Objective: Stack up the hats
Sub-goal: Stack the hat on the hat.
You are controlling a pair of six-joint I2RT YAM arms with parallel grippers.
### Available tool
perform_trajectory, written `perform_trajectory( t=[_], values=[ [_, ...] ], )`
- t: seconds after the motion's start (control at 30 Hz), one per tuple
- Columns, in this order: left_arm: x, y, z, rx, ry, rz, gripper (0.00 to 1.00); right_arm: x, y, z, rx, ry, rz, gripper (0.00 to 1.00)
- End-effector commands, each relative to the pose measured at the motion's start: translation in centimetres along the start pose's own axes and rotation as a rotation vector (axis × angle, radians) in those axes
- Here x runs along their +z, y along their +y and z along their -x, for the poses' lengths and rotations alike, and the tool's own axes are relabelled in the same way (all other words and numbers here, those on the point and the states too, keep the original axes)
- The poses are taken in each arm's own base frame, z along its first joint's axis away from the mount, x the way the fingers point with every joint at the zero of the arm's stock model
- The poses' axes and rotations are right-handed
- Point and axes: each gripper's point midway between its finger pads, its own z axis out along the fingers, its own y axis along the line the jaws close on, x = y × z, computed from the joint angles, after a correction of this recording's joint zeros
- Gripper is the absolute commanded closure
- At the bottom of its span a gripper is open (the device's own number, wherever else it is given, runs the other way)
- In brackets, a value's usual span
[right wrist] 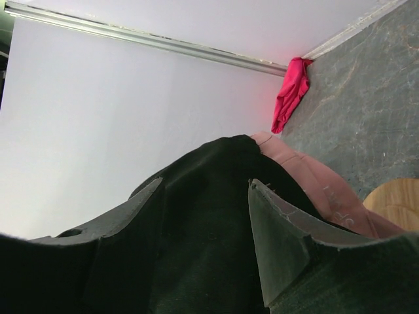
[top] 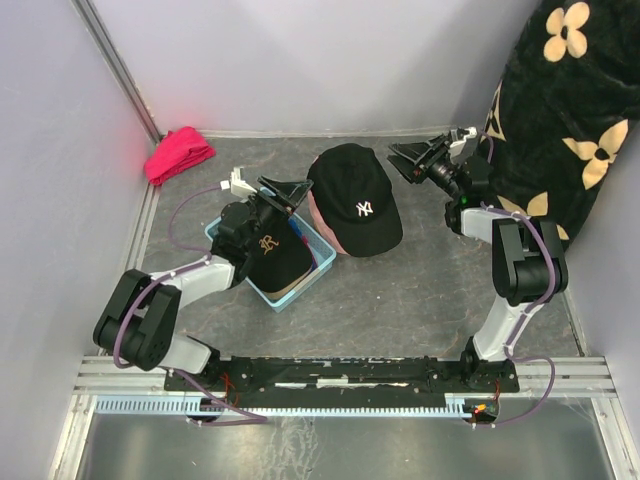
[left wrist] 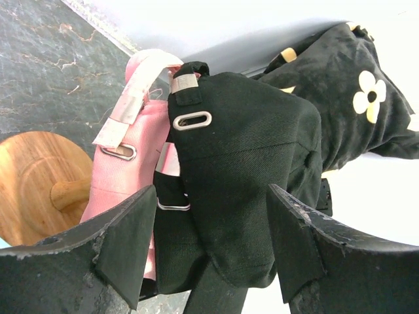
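From above, near the middle of the frame, a black hat with white letters (top: 355, 200) sits on top of a pink hat (top: 318, 220) on the gray counter (top: 400, 290). To its left, a second black hat with a gold letter (top: 270, 250) lies in a blue basket (top: 322, 265). The left end effector (top: 285, 190) hangs just beside the left edge of the stacked hats. Its fingers are spread, with nothing between them. The right end effector (top: 412, 157) is at the upper right of the hats, spread too and holding nothing. A red cloth (top: 178, 153) lies in the upper left corner.

From the left wrist, the back of the black hat fills the middle. The pink hat's strap is on its left, and a round wooden stand (left wrist: 33, 183) is at the left edge. Both dark fingers (left wrist: 124, 242) stand wide apart low in the frame.

From the right wrist, the black hat is close in front and the pink hat peeks out on its right. The two fingers (right wrist: 281, 235) stand apart.
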Motion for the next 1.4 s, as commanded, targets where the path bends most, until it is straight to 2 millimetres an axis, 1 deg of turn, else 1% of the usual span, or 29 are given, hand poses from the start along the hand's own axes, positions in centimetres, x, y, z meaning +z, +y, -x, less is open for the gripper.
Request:
perform_trajectory(
  t=[0.0, 0.13, 0.4, 0.47, 0.73, 0.93, 1.07, 1.17, 1.37],
  values=[
    [0.0, -2.2, 0.7, -0.038, -0.018, -0.093, 0.26, -0.2, 0.9, -0.4, -0.024, 0.018, 0.079, 0.39],
    [0.2, -2.3, 0.6, -0.044, -0.014, -0.104, 0.27, 0.0, 0.5, -0.9, -0.004, 0.032, 0.098, 0.39],
    [0.6, -2.0, 0.5, -0.056, -0.016, -0.112, 0.29, 0.4, 0.8, -1.9, 0.012, 0.063, 0.125, 0.39],
    [0.7, -2.1, 0.6, -0.062, -0.021, -0.121, 0.30, 0.6, 1.0, -2.2, 0.032, 0.071, 0.142, 0.39],
    [1.1, -2.5, 0.8, -0.093, -0.038, -0.168, 0.39, 0.7, 0.6, -3.0, 0.084, 0.089, 0.182, 0.41],
    [1.2, -2.3, 0.6, -0.097, -0.033, -0.174, 0.41, 0.7, 1.4, -2.9, 0.093, 0.089, 0.209, 0.42],
    [1.1, -2.5, 0.7, -0.097, -0.037, -0.178, 0.42, 0.6, 1.7, -3.0, 0.094, 0.094, 0.213, 0.44],
    [1.1, -2.5, 0.7, -0.095, -0.037, -0.178, 0.43, 0.5, 1.7, -3.3, 0.097, 0.098, 0.210, 0.48],
    [1.0, -2.3, 0.6, -0.097, -0.036, -0.174, 0.44, 0.3, 1.5, -3.5, 0.103, 0.100, 0.205, 0.52]
  ],
)
